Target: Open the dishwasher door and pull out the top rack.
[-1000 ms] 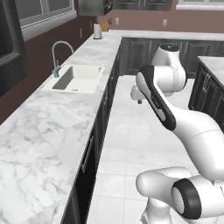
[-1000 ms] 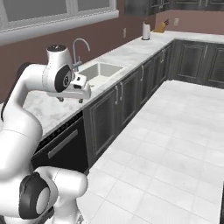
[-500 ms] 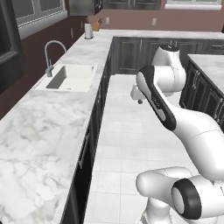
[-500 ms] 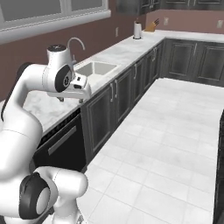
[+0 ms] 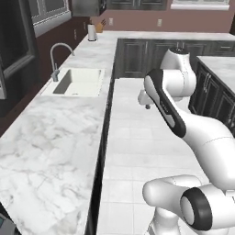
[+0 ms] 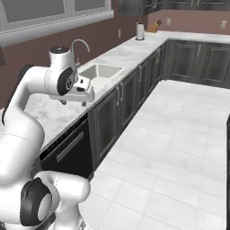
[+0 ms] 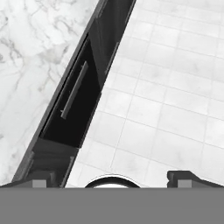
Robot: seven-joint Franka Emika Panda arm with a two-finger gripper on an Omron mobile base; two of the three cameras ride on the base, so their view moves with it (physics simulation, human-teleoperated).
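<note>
Dishwasher door (image 6: 71,152) shut, flat black panel under the marble counter (image 6: 49,114), facing the tiled floor (image 6: 179,148); its grey bar handle (image 7: 73,90) runs lengthwise along the counter edge. Gripper (image 6: 75,102) hangs above the floor in front of the counter, fingers spread, empty.

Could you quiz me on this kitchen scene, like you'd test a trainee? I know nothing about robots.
1. True or false: the dishwasher door is shut, flush under the counter.
2. What fixture sits behind the sink?
A. a stove
B. a faucet
C. a toaster
3. In the hand view, is the gripper touching the door's handle?

Key: 1 true. 2 B. 3 No; the fingertips stand apart above the floor, gripping nothing.
</note>
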